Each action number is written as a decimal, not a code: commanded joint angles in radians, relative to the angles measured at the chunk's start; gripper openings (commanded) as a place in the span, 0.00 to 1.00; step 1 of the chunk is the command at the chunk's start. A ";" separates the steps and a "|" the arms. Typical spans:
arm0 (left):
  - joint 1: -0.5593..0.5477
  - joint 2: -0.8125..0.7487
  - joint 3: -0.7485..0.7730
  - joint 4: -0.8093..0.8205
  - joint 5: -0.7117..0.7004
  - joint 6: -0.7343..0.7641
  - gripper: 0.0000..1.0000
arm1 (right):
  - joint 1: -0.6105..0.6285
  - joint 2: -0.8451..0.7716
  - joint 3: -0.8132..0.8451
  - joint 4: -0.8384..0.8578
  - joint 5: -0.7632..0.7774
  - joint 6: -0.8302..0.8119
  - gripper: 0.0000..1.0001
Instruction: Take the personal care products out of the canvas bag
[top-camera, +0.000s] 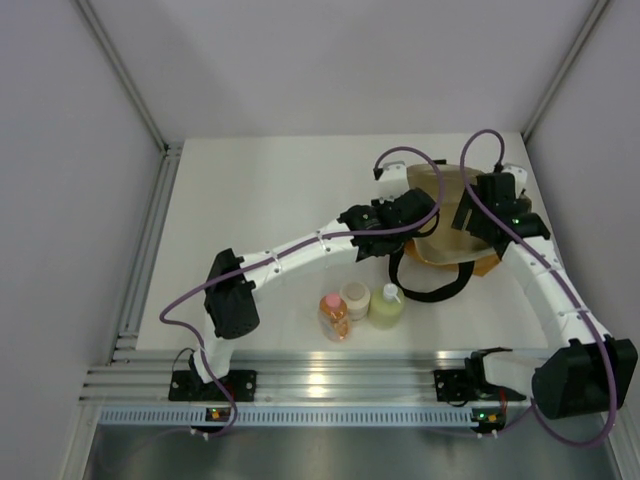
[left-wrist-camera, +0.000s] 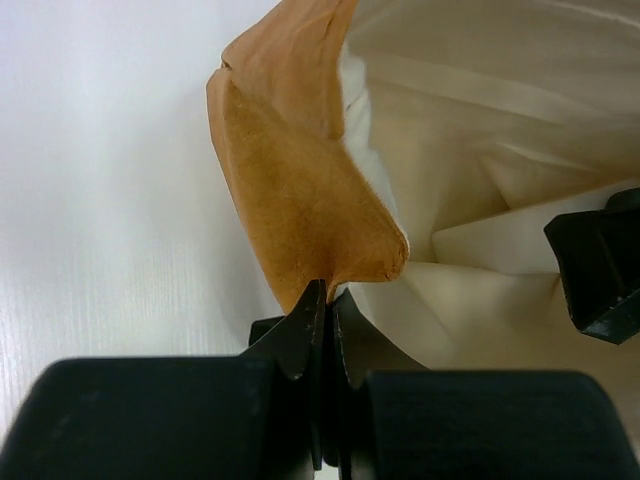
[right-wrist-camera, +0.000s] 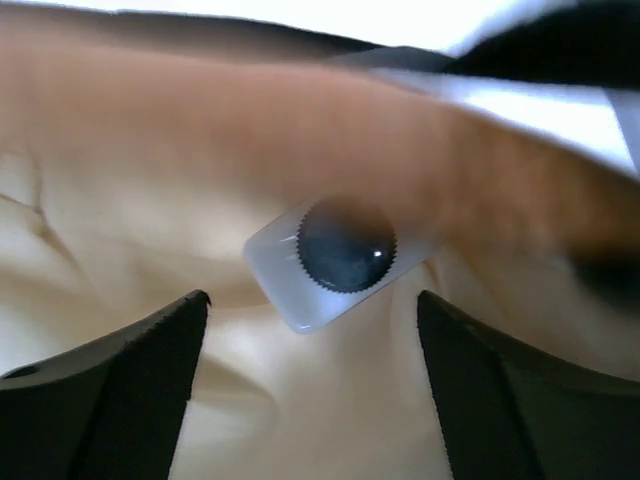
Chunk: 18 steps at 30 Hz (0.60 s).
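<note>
Canvas bag (left-wrist-camera: 300, 200), one white bottle (right-wrist-camera: 335, 262) inside, three containers (top-camera: 355, 300) on table (top-camera: 250, 200)

Three of the personal care products stand upright in a close cluster near the front of the tabletop (top-camera: 260, 200): an orange bottle with a pink cap (top-camera: 334, 315), a cream round jar (top-camera: 355, 298) just behind it, and a pale green bottle with a white cap (top-camera: 387, 305) to their right. The white squarish bottle (right-wrist-camera: 335, 262), dark ribbed cap facing out, lies inside the canvas bag (top-camera: 452, 185) against the cream lining, seemingly tipped on its side. The mustard-orange bag sits farther back on the right, mouth open, its black handle (top-camera: 430, 292) looping toward the cluster.
</note>
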 joint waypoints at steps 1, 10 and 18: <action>-0.002 -0.005 -0.021 -0.002 -0.040 0.023 0.00 | -0.028 -0.059 -0.003 -0.004 0.002 0.199 0.85; -0.002 0.004 -0.011 -0.002 -0.047 0.026 0.00 | -0.013 -0.067 -0.035 -0.056 0.180 0.502 0.99; -0.002 0.012 0.025 -0.004 -0.043 0.020 0.00 | -0.019 0.086 0.015 -0.057 0.235 0.534 1.00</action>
